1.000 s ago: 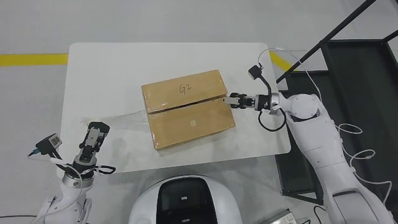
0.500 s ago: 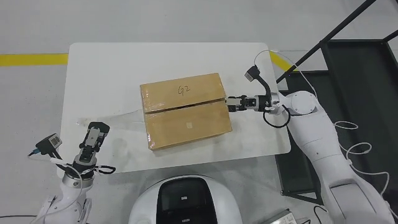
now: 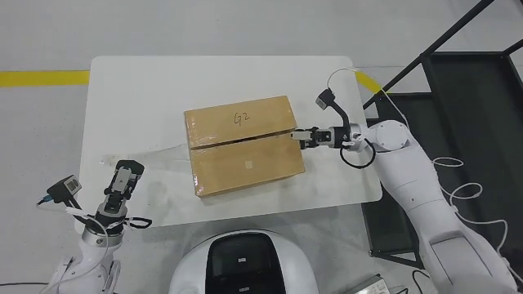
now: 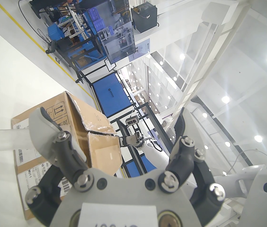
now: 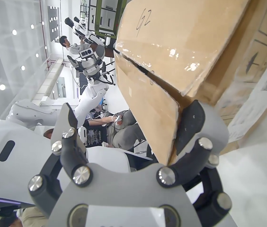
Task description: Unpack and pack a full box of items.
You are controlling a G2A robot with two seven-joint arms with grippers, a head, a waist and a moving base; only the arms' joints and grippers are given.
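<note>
Right wrist view | box point(image 5: 171, 36) flap edge inside right gripper point(image 5: 128, 106), jaws wide open, unclamped | arm level over right edge of bench point(image 3: 343, 90).

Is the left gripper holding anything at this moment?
No, in the left wrist view the left gripper stands wide open, with nothing held in it.
</note>
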